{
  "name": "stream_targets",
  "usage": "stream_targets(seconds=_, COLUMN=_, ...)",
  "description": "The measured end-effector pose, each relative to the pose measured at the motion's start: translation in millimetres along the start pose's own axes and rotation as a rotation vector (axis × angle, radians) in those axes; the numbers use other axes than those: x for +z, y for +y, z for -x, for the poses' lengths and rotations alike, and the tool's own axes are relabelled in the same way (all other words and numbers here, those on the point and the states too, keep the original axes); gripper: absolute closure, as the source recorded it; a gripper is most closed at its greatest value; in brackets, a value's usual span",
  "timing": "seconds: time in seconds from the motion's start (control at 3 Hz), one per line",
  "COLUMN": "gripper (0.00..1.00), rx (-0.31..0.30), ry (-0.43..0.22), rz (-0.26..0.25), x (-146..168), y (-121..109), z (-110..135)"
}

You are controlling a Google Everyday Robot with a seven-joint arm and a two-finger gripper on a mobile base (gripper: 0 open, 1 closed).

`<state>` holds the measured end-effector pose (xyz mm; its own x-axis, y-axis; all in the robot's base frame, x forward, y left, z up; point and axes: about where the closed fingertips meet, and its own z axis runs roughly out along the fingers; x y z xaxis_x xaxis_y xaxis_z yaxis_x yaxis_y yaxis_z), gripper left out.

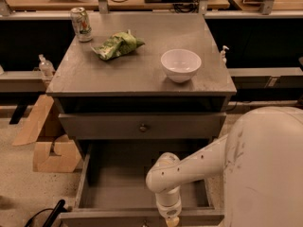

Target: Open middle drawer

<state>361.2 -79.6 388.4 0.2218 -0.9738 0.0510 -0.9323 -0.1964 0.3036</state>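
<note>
The grey cabinet [142, 86] has a closed drawer front with a small round knob [143, 126] under its top. The middle drawer [118, 193], just below it, stands pulled out towards me, and its inside looks empty. Its front edge [109, 217] runs along the bottom of the view and its knob just shows there. My white arm [189, 167] reaches in from the right and bends down over that front edge. My gripper [171, 221] is at the very bottom of the view, at the drawer's front, mostly cut off.
On the cabinet top stand a white bowl [180, 64], a crumpled green bag [117, 45] and a drink can [81, 23]. Cardboard pieces [49, 148] lie on the floor at the left. A dark cable or handle [47, 214] lies at the bottom left.
</note>
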Motion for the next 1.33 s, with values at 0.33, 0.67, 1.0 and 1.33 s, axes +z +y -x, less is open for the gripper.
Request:
stream_targets(seconds=0.33, gripper=0.97, rx=0.000, ry=0.000, rz=0.000, x=0.0, y=0.0, z=0.0)
stream_targets(seconds=0.67, gripper=0.74, rx=0.000, ry=0.000, rz=0.000, x=0.0, y=0.0, z=0.0)
stream_targets(seconds=1.0, gripper=0.44, rx=0.000, ry=0.000, rz=0.000, x=0.1, y=0.1, z=0.0)
stream_targets(seconds=1.33, gripper=0.20, rx=0.000, ry=0.000, rz=0.000, x=-0.2, y=-0.8, z=-0.7)
